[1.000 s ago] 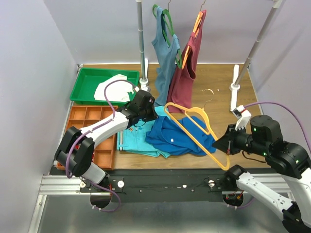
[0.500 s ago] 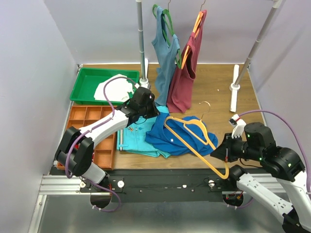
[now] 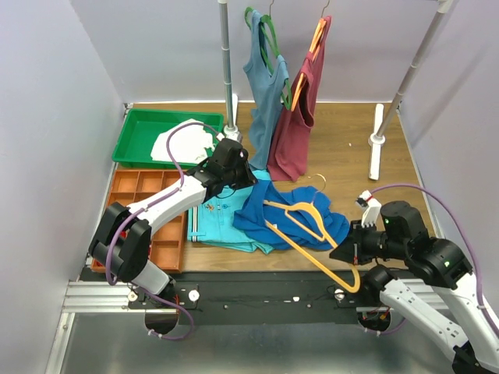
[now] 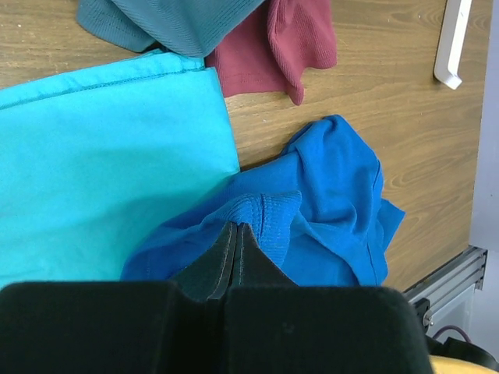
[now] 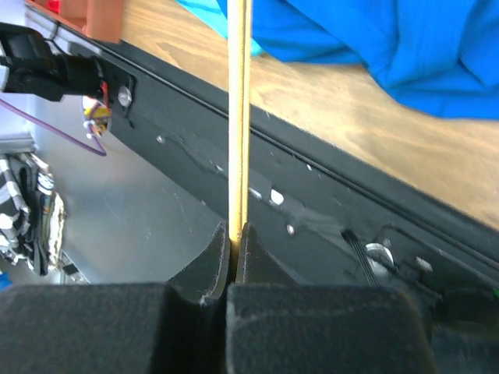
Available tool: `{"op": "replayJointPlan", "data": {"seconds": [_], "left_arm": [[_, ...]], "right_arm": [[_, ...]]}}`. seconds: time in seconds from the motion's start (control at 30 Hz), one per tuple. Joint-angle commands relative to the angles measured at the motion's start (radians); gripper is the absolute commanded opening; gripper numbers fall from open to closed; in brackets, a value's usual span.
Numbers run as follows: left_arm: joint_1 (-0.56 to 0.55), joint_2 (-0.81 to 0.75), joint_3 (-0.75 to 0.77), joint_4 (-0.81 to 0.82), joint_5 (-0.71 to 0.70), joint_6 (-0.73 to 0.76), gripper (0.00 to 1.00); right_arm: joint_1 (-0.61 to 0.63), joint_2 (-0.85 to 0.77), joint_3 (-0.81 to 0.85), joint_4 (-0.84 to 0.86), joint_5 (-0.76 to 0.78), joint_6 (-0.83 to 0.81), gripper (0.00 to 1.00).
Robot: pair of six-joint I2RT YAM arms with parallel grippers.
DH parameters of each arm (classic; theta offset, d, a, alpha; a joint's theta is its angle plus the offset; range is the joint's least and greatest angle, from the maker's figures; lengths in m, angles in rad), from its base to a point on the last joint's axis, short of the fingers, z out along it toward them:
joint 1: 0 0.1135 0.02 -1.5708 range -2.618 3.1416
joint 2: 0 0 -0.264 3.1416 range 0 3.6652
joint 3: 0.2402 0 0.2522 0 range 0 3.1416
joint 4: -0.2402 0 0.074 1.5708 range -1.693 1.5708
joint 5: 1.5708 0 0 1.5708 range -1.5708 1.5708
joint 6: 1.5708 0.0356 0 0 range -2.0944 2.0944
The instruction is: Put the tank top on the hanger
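Right gripper [image 5: 234, 234] clamps the hanger [image 5: 238, 117]; it slants up-left across the tank top [image 4: 335, 195]. Left gripper [image 4: 236, 234] pinches that top's edge.

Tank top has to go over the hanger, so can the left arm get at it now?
Likely yes: the left claw is shut right on a fold of the tank top, nothing between them.

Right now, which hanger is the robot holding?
The bare light-orange hanger, pinched by the right gripper. The green hanger and the other orange one hang up wearing tops.
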State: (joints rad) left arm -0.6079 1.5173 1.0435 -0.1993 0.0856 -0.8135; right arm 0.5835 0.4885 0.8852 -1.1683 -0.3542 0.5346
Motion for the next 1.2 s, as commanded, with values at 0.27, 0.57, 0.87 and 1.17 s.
{"op": "replayJointPlan", "data": {"seconds": [0.27,0.57,0.87,1.17], "left_arm": [[0.011,-0.029,0.058,-0.051,0.014,0.037,0.00],[0.016,-0.037,0.070,-0.069,0.032,0.056,0.00],[0.016,-0.046,0.081,-0.075,0.037,0.054,0.00],[0.016,-0.048,0.081,-0.084,0.034,0.071,0.00]], "right_arm": [[0.007,-0.028,-0.160,0.370,-0.072,-0.007,0.01],[0.006,-0.076,-0.224,0.463,-0.039,0.010,0.01],[0.006,-0.033,-0.241,0.527,0.053,0.073,0.01],[0.006,0.062,-0.224,0.608,0.081,0.047,0.01]]}}
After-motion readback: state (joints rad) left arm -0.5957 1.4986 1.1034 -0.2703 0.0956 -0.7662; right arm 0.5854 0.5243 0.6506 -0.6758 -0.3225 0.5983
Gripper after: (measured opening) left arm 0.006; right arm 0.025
